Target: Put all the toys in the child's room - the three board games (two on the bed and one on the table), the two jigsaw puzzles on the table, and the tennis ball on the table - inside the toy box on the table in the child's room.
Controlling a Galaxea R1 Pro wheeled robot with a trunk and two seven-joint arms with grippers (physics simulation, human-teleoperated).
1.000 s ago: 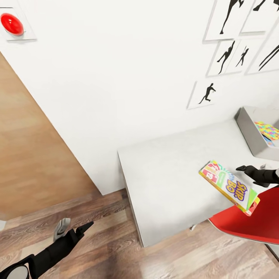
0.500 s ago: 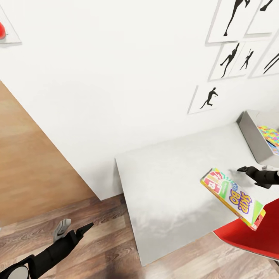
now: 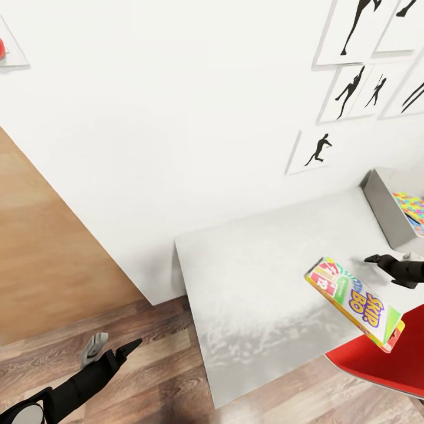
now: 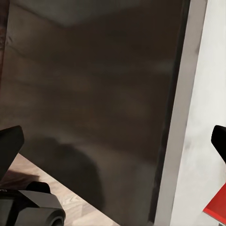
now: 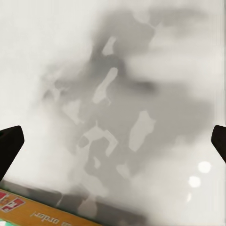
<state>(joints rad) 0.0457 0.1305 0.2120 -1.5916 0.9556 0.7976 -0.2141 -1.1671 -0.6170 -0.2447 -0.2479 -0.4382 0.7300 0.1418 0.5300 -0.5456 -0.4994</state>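
The robot stands at the end of the table (image 3: 259,277) in the child's room, its right gripper open and empty near the green "Skip-Bo" board game (image 3: 355,302). The game lies on the table and juts out over its near edge, just above the red chair (image 3: 383,359), with the right gripper (image 3: 383,262) beside its upper long side. The head view shows one dark finger pointing across the table, and the right wrist view shows the game's orange edge (image 5: 42,211) low between two fingertips set far apart. The jaws are not closed on the box, and the game is not borne by that arm.

The toy box (image 3: 386,209) sits at the far end of the table against the wall, near the Skip-Bo game but not yet under it. One jigsaw puzzle (image 3: 412,207) already lies inside it, leaning on an inner wall; what else is in the box is cut off by the picture's edge. So at least one toy seems stowed, and the Skip-Bo game is likely next, needing a short carry along the table toward the toy box.

The left gripper (image 3: 111,348) hangs low over the wood floor (image 3: 153,377), well apart from the table, its fingers spread and empty. The left wrist view looks at the table's dark side panel (image 4: 94,108)
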